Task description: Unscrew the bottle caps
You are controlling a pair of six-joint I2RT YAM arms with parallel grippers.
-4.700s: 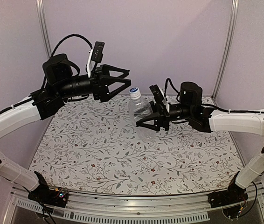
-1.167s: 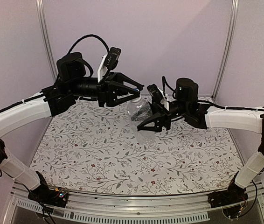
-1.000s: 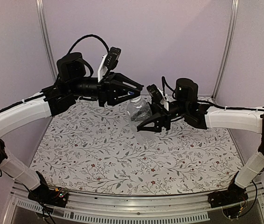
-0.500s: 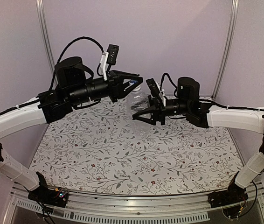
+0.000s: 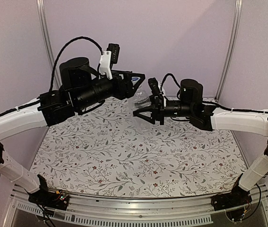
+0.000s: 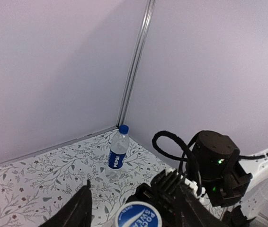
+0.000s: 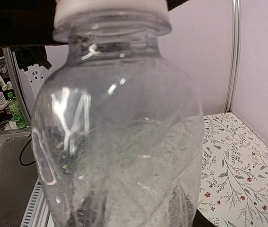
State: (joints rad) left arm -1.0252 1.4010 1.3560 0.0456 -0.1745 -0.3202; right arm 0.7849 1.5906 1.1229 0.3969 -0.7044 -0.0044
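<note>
Since half a second ago the left end effector (image 5: 133, 82) has let go of the cap: jaws were pinched on it, now spread apart on either side, with a gap showing in the left wrist view. The plain bottle has also come up a bit. Right end effector (image 5: 146, 109) is clamped around the plain bottle (image 7: 120, 132) at mid-body, holding it in the air over the back of the surface (image 5: 124, 156). The bottle is clear plastic with glare and dents; contents can't be told. Its long axis is near upright, neck up, tipped slightly toward the left arm. Its cap (image 6: 137, 215) is on the neck, blue-and-white lettered top facing the left wrist camera. The labelled bottle (image 6: 118, 153) stands upright on the surface near the back corner post, well apart from both arms, with a dark blue label round its middle and a blue cap (image 6: 123, 127) on top; inside looks clear, fill can't be told.
</note>
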